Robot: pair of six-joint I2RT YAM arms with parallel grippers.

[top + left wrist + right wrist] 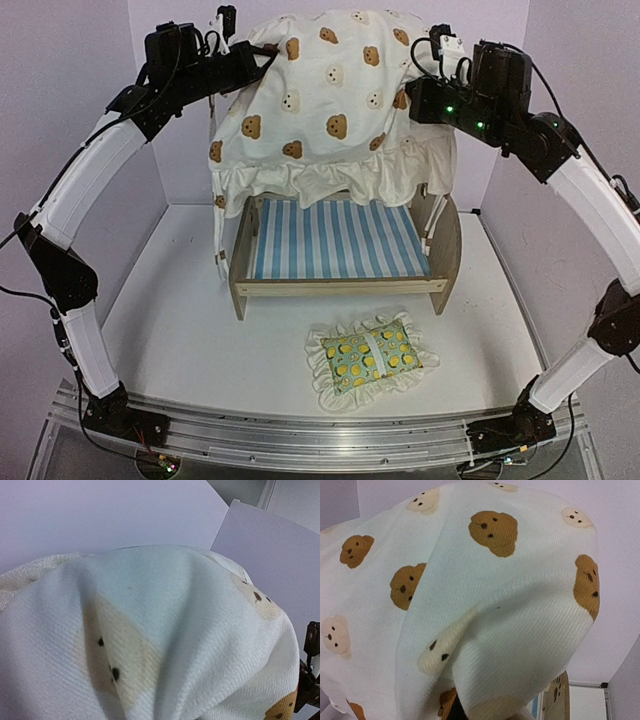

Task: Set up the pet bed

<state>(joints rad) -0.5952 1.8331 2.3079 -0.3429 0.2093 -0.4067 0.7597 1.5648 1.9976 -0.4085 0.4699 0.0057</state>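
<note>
While both wrist views are filled by the cream bear-print cushion, its weave ribbed, only the top view shows the whole light-wood pet bed on the white tabletop, with blue-and-white striped base and low rails. The cushion hangs over its rear, ruffled hem down, the left pincer and right pincer each pinching an upper corner. A green lemon-print ruffled pillow lies near the bed's front rail.

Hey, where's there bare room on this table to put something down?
Bare table left of the bed, and front-right, beside the pillow. The bed's striped base is also free. Crowded at the back, where the cushion hangs over the bed's far end.
</note>
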